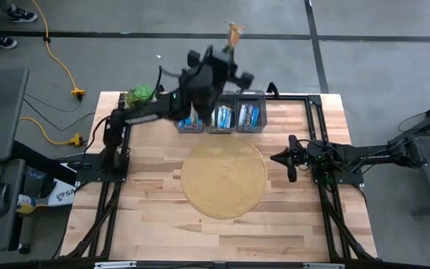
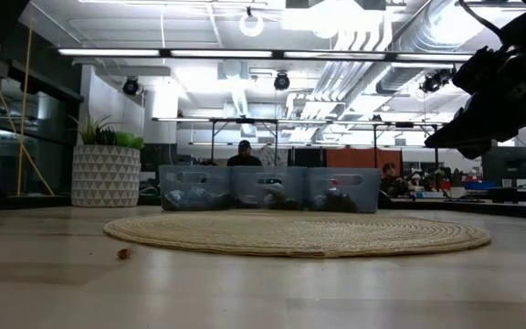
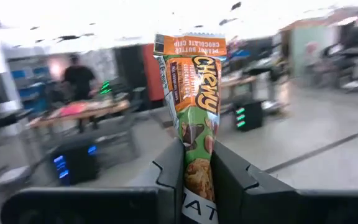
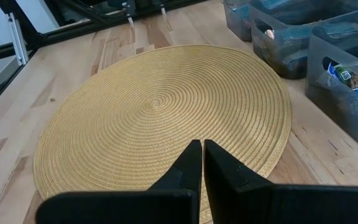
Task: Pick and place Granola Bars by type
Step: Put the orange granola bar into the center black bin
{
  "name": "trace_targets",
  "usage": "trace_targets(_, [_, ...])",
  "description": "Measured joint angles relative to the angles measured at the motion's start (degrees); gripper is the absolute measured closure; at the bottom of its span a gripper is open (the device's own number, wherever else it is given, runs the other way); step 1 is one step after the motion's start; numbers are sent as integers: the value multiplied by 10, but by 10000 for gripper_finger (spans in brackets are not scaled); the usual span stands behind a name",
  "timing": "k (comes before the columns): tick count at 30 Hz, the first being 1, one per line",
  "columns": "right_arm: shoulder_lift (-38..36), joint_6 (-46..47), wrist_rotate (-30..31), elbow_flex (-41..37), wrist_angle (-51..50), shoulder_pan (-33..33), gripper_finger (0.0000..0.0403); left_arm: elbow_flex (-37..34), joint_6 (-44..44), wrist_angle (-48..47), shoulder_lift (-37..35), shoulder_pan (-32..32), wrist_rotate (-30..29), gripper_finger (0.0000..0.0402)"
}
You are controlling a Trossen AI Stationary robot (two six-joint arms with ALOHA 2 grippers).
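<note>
My left gripper [image 1: 228, 51] is raised high over the three grey bins [image 1: 221, 118] at the table's far edge. It is shut on a green-and-orange granola bar [image 3: 194, 93], which sticks out past the fingers beyond the far edge [image 1: 234, 33]. Blue-and-white bars [image 1: 249, 116] lie in the middle and right bins. My right gripper [image 4: 202, 155] rests shut at the table's right side [image 1: 293, 158], above the rim of the round straw mat [image 4: 160, 106], with nothing between its fingers. My left gripper pinches the bar's near end [image 3: 196, 171] between its two fingers [image 3: 169, 174], one on each long side edge of the wrapper. The fingers point about level toward the far side and lie along the bar. The bar juts out past the fingertips, lifted clear of everything.
The round straw mat [image 1: 224, 179] lies bare in the middle of the table. A potted green plant [image 1: 140, 94] stands at the far left corner. Black frame rails [image 1: 316, 134] run along the table's sides. People sit in the room beyond [image 2: 243, 157].
</note>
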Motion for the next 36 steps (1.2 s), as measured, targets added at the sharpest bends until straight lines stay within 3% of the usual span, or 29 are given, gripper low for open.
trace_targets(4, [0, 0, 0, 0, 0, 0, 402, 0, -119, -117, 0, 61, 14, 348])
trace_targets(9, [0, 0, 0, 0, 0, 0, 402, 0, -403, -336, 0, 144, 197, 348])
trace_targets(12, [0, 0, 0, 0, 0, 0, 402, -3, -490, -419, 13, 187, 275, 348])
trace_targets(22, [0, 0, 0, 0, 0, 0, 402, -10, -598, -575, 90, 274, 463, 348])
trace_targets(27, [0, 0, 0, 0, 0, 0, 402, -10, -628, -613, 135, 285, 543, 348])
trace_targets(36, [0, 0, 0, 0, 0, 0, 402, -9, -670, -634, 205, 264, 583, 348])
